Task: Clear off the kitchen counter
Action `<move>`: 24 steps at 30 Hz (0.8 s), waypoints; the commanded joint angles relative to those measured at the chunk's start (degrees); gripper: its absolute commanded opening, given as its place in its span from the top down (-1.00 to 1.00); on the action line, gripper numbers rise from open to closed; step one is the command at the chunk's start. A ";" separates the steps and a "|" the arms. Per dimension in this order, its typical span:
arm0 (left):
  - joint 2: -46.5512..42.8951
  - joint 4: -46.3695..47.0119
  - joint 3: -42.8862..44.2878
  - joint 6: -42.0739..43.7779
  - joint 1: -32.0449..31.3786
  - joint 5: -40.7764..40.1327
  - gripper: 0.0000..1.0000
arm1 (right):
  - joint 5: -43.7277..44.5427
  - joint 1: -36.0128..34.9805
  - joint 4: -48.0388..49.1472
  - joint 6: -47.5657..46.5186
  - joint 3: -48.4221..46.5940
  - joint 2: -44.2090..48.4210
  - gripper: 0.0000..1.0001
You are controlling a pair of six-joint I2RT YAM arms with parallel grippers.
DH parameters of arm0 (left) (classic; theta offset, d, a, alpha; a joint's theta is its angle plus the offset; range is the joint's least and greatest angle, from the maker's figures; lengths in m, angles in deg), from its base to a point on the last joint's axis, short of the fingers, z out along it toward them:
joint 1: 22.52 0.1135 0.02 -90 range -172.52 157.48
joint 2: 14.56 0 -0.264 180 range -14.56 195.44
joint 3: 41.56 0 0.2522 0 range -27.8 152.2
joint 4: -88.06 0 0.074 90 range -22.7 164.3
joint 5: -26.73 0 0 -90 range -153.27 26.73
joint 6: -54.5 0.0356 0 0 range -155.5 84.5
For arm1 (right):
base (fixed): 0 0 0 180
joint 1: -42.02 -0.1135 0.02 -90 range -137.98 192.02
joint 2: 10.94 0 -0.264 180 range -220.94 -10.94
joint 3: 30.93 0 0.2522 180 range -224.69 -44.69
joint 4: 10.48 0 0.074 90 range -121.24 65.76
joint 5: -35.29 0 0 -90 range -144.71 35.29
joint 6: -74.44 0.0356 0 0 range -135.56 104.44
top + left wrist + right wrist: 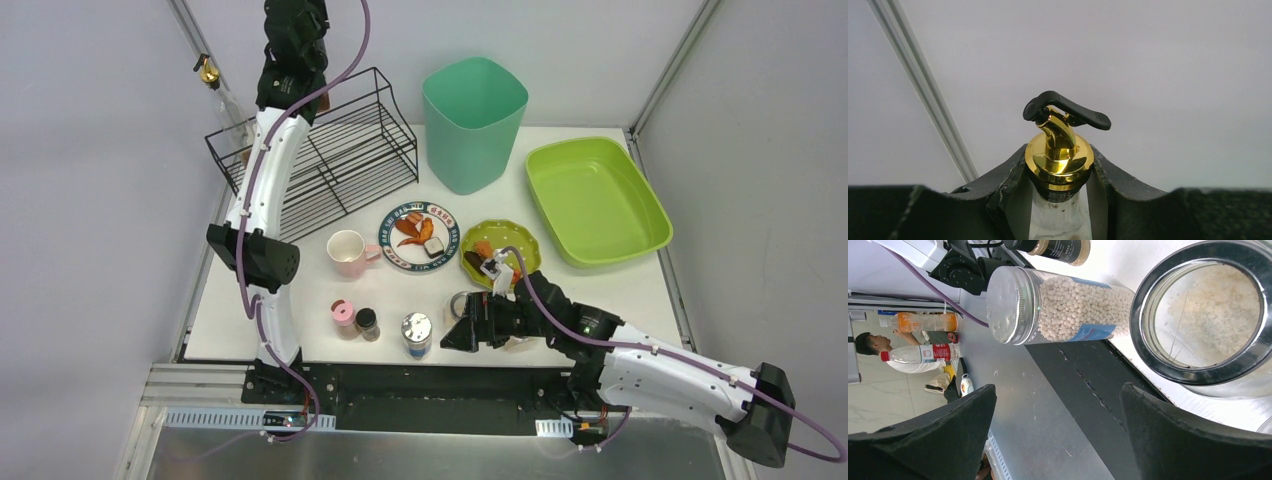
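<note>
The white kitchen counter (620,290) holds dishes and jars. In the left wrist view my left gripper (1058,167) is shut on the neck of a clear glass bottle with a gold pourer (1060,150). Another bottle (209,74) shows at the far left beside the black wire rack (330,150); my left fingers are past the top edge of the top external view. My right gripper (457,335) is open and empty, low at the counter's near edge. It is between a silver-lidded jar of white beads (416,333) and an open black-rimmed glass jar (462,303). Both show in the right wrist view: the bead jar (1068,305) and the glass jar (1205,320) lie beyond my open gripper (1058,390).
A teal bin (473,120) and a lime-green tray (595,200) stand at the back. A pink mug (347,252), a plate of food (419,236) and a green bowl of food (500,252) sit mid-counter. A pink-lidded bottle (344,318) and a dark spice bottle (367,323) stand near the front.
</note>
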 commanded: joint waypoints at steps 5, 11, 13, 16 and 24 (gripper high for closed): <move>1.80 8.46 6.84 -0.62 2.57 -0.59 1.00 | -0.75 -0.25 2.21 0.78 0.11 -0.33 -0.98; 2.82 9.36 6.10 -1.60 3.70 -1.03 1.00 | -0.81 -0.28 2.28 0.38 -0.24 -1.42 -0.98; 2.77 11.01 4.85 -1.38 3.90 -0.84 1.00 | -0.73 -0.26 2.79 0.44 -0.16 -1.84 -0.97; 3.07 11.73 4.30 -1.90 4.39 -0.52 1.00 | -1.08 -0.26 2.85 0.47 -0.35 -2.52 -0.98; 4.31 10.59 4.10 -4.44 5.15 -0.42 1.00 | -0.69 -0.22 3.14 0.45 -0.58 -3.60 -0.98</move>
